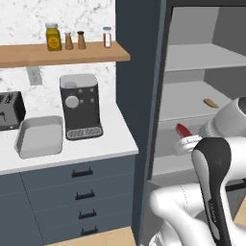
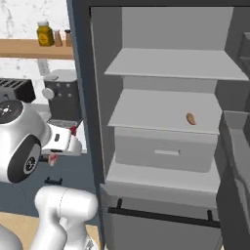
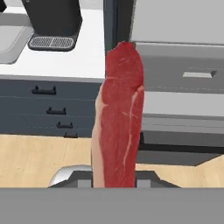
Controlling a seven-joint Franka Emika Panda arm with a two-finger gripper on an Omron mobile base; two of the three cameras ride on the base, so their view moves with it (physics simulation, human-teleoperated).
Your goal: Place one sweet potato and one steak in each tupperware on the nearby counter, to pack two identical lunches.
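**Camera setup**

Left base view: behind arm, facing counter [image 1: 110, 144] and open fridge [image 1: 202, 96]. Right base view: faces fridge [image 2: 166, 112] squarely, counter at frame left. Both share coffee machine [image 1: 80, 105] and fridge. Hand view: close, steak [image 3: 119, 118] centre frame.

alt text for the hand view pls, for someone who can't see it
A raw red steak stands on end in the shut gripper, filling the middle of the hand view. Behind it to the left is the white counter over dark drawers, carrying a black coffee machine and the corner of a grey tupperware; to the right, the open fridge's grey drawer.
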